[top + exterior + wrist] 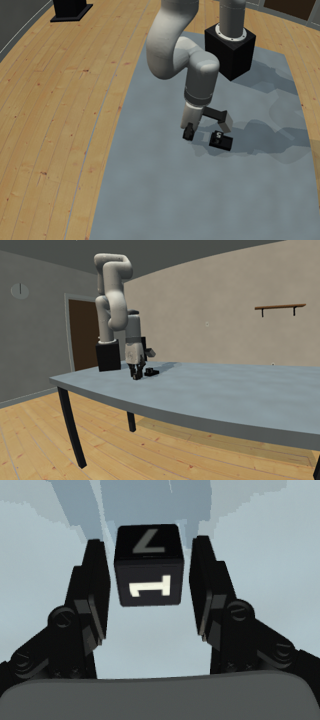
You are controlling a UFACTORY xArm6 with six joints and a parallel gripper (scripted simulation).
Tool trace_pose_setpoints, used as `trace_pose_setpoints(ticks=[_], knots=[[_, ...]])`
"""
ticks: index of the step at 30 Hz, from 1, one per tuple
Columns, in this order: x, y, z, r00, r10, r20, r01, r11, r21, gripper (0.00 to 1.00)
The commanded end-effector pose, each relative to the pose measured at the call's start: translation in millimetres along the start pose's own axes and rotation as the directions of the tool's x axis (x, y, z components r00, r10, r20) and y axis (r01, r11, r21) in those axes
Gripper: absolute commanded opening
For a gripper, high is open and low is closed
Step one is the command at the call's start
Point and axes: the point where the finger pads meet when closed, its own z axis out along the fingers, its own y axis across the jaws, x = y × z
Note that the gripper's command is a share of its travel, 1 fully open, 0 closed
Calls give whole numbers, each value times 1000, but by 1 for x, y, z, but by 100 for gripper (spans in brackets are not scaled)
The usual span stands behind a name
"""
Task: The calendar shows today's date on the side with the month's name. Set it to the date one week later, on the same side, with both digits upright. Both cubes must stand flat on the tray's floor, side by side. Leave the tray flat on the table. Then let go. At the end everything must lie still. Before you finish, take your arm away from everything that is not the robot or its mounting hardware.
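Note:
A loose black cube [150,585] [135,376] is on the table beside the tray. In the wrist view, its lit face shows a 1 lying sideways and its darker face a 7. My gripper [148,558] [188,136] is open partway, its fingers on either side of this cube with a gap at each. The black tray [220,147] [155,372] sits on the table right of the gripper in the top view. A second black cube [218,134] [149,369] stands in its left part, with what looks like a 5 on top and a dim 3 in front. The month's name cannot be read.
The tray's right part holds no cube. A grey block on a dark bracket [225,123] [150,352] juts from the arm above the tray. The black pedestal [230,59] [108,356] of the arm stands behind on the blue-grey table [180,193] [206,389].

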Motion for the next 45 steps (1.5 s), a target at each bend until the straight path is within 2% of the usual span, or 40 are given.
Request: trace_pose_setpoints(ticks=[1, 2, 3, 38, 45], knots=[[0, 1, -1, 1000, 0, 0, 0, 1000, -2, 47], [0, 1, -1, 1000, 0, 0, 0, 1000, -2, 47], [0, 1, -1, 1000, 0, 0, 0, 1000, -2, 27], [0, 1, -1, 1000, 0, 0, 0, 1000, -2, 27], [0, 1, -9, 1000, 0, 0, 0, 1000, -2, 27]])
